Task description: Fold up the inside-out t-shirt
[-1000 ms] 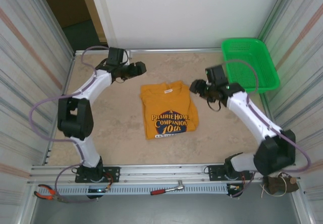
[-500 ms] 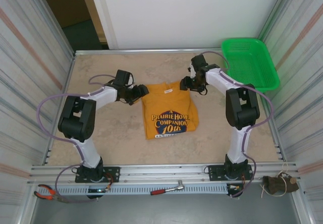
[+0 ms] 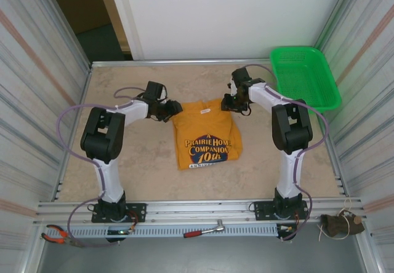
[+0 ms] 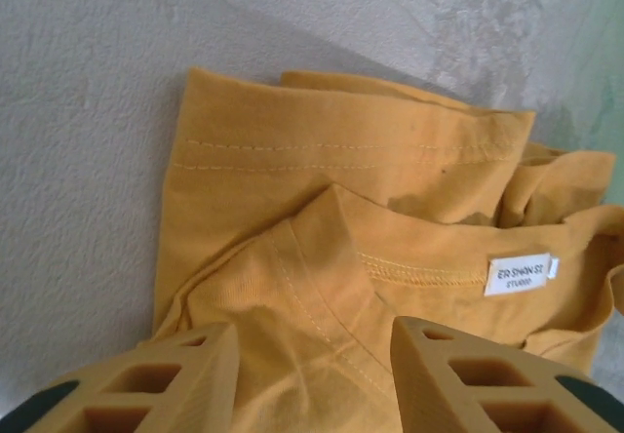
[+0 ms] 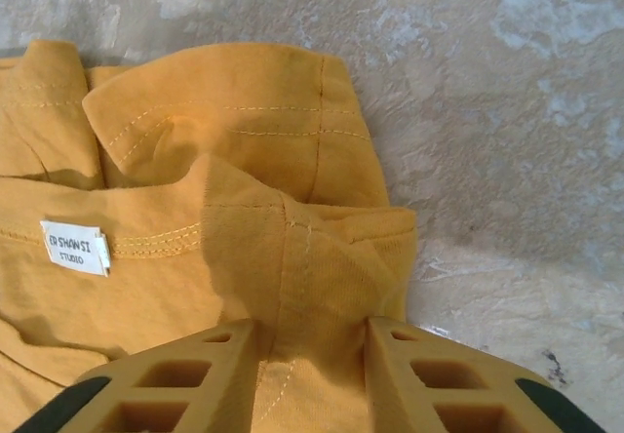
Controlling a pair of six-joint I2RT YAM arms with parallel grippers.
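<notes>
The orange-yellow t-shirt (image 3: 206, 134) lies folded on the table, its dark navy logo (image 3: 206, 149) facing up and its collar at the far end. My left gripper (image 3: 172, 109) is at the shirt's far left corner. In the left wrist view it (image 4: 312, 340) stands open over the shoulder seam of the shirt (image 4: 341, 189), near the white label (image 4: 520, 273). My right gripper (image 3: 226, 104) is at the far right corner. In the right wrist view it (image 5: 312, 331) is closing on a raised ridge of the shirt (image 5: 244, 160) by the sleeve.
A green plastic basket (image 3: 305, 76) stands at the back right, close to the right arm. Corrugated walls close in both sides. Pliers (image 3: 56, 234) and a ratchet wrench (image 3: 206, 229) lie on the front rail.
Both arms swung in from the sides to the shirt's far corners. Over the last half second the left gripper edged further onto the left shoulder; the right one barely moved.
</notes>
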